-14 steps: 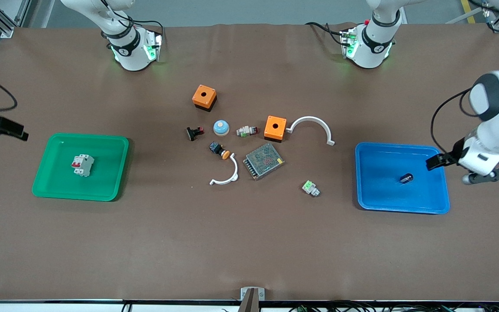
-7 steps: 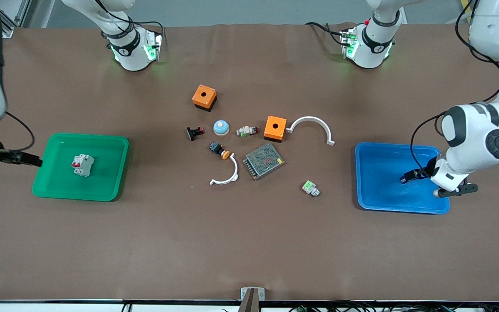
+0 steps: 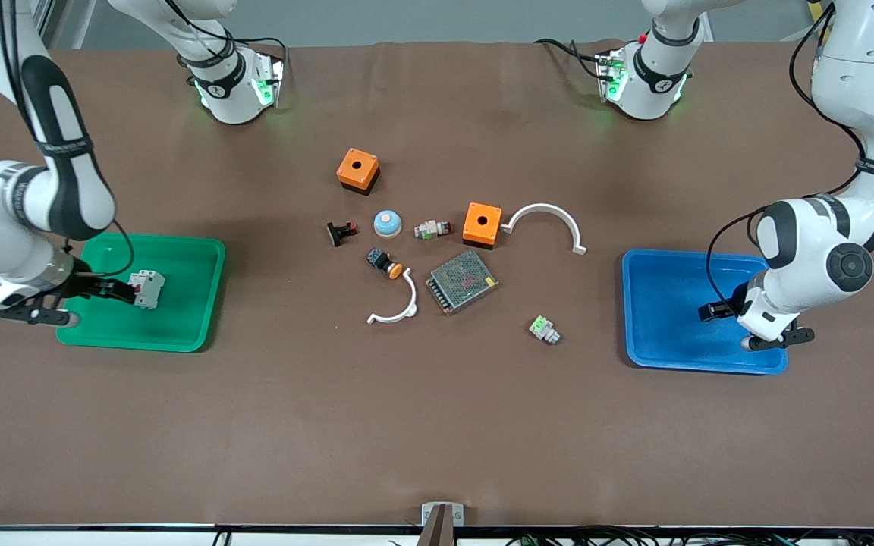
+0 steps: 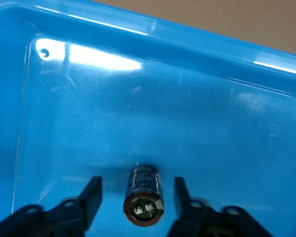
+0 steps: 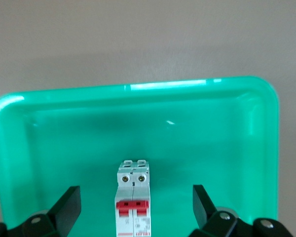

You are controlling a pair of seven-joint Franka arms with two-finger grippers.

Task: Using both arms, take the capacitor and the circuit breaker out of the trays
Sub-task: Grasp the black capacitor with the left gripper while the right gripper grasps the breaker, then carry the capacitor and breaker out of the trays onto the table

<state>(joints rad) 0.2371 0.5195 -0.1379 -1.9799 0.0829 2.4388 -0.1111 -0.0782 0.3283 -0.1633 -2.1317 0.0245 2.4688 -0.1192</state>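
Fingers point(image 4: 91, 197) of the left gripper point(image 4: 136, 200) stand spread on both sides of the capacitor point(image 4: 144, 195), a tiny black cylinder with a shiny silvery end, without touching it. I read that capacitor lying on the floor of the blue plastic tray point(image 3: 664, 356), at the left arm's end of the table, where the front view hides it under the gripper point(image 3: 712, 311). The right gripper point(image 5: 136, 205) is spread wide above the breaker point(image 5: 134, 197), a small white rectangular block with red switch levers, with clear gaps on each side. The breaker point(image 3: 146, 290) rests in the green plastic tray point(image 3: 179, 334), at roughly 9 o'clock from the grey mesh-covered metal box point(image 3: 461, 281).
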